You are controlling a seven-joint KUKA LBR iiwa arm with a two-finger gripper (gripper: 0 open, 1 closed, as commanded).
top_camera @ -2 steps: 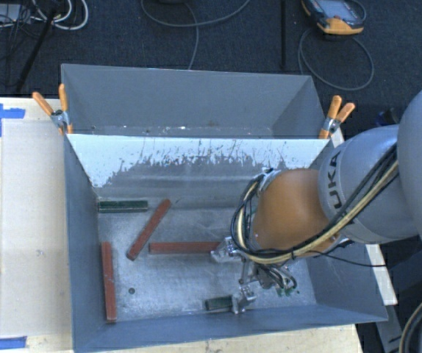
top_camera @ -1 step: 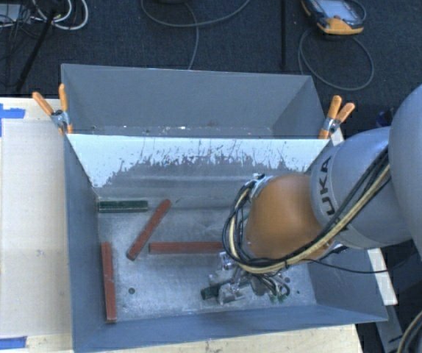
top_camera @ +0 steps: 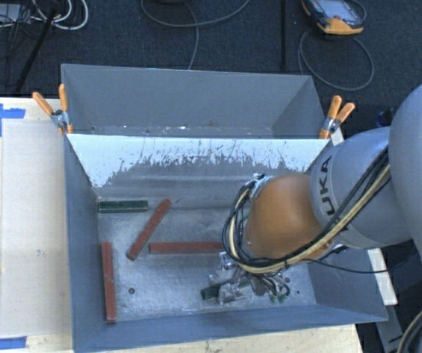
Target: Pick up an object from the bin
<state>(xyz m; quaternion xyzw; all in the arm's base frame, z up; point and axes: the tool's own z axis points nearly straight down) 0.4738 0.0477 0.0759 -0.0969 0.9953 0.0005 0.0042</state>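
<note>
As you look down into the bin (top_camera: 79, 219) from the camera view, the arm comes in from the right, and its rounded orange cover (top_camera: 281, 215) sits above the bin's front right part. A bundle of cables (top_camera: 234, 223) loops round the left side of that cover. Below it, the pincer (top_camera: 233, 287) is down low over the grey floor, close to the front wall. You cannot tell whether the pincer is apart or together, because the cover and cables hide much of it and what shows is a dark tangle of small parts. A small dark green bit (top_camera: 209, 293) shows at its left edge, and you cannot tell whether that is a loose thing or part of the robot.

The nearest thing is the level brown stick (top_camera: 185, 248). It lies flat across the middle of the floor, with its right end just beside the cables and a little above and left of the pincer. You cannot see anything clamped in the pincer.

Further left, the slanted brown stick (top_camera: 148, 229) leans from lower left to upper right, with its lower end close to the left end of the level one. The green stick (top_camera: 123, 207) lies level near the back left corner of the floor. The long brown stick (top_camera: 108, 282) runs front to back along the left wall, well apart from the pincer.
</note>
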